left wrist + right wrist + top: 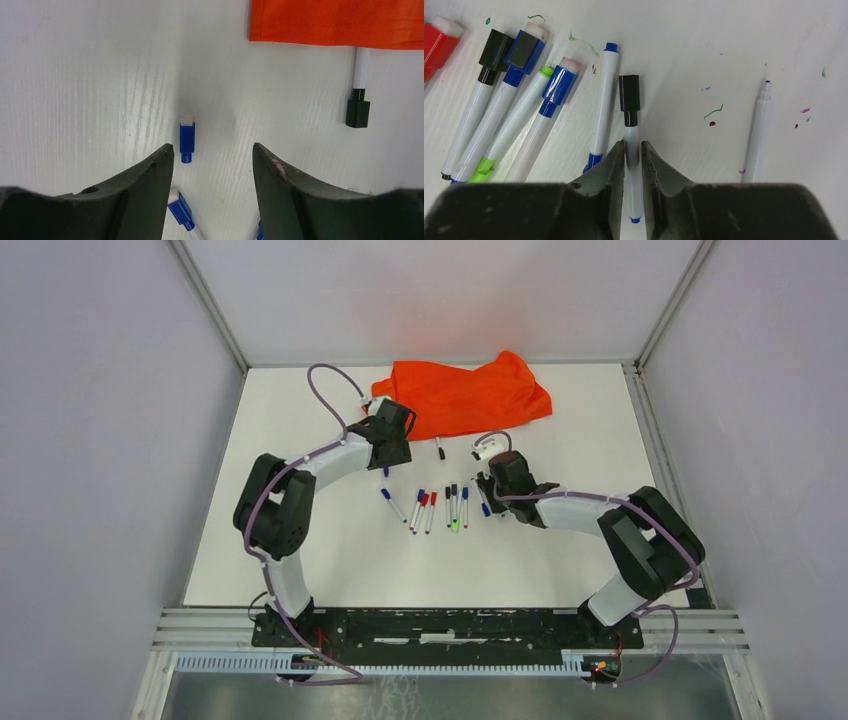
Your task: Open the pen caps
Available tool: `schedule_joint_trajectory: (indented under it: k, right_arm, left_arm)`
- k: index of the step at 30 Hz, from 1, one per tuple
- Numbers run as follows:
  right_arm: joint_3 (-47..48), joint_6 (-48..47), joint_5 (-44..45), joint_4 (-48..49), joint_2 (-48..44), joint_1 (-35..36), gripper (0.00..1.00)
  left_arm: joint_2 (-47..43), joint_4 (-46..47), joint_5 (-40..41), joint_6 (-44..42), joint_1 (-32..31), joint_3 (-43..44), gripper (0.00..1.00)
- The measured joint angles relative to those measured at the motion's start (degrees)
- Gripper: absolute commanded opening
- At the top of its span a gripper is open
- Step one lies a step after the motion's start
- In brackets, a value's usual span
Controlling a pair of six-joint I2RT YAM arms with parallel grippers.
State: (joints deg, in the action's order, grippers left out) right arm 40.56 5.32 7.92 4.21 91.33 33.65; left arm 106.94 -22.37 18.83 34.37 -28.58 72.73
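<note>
Over the white table (75, 75), left gripper (212, 155) stands with jaws wide apart, holding nothing; a loose blue cap (186, 142) lies flat just ahead of the gap between its fingertips, near a black-capped pen (358, 95) poking from under the orange cloth (340, 22). Right gripper (633, 147) has jaws tight against a white pen barrel (634, 200), pinching it, with that pen's black cap (629, 97) on and pointing away from the fingers. Left of it, a cluster of pens (509, 115) carries blue, black, green and red caps.
</note>
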Motion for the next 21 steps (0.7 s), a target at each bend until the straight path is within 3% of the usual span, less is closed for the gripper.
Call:
schedule_joint_trajectory:
  k: [4, 11, 21]
  right_arm:
    - [0.0, 0.3, 0.2, 0.3, 0.2, 0.1, 0.00]
    - [0.0, 0.3, 0.4, 0.4, 0.0, 0.1, 0.00]
    - [-1.5, 0.4, -2.5, 1.7, -6.7, 0.1, 0.00]
  left_arm:
    - [-1.2, 0.0, -0.2, 0.0, 0.0, 0.0, 0.65]
    - [-3.8, 1.7, -4.1, 0.7, 0.0, -1.2, 0.65]
    - [-6.2, 14.1, -20.9, 5.2, -0.7, -8.2, 0.65]
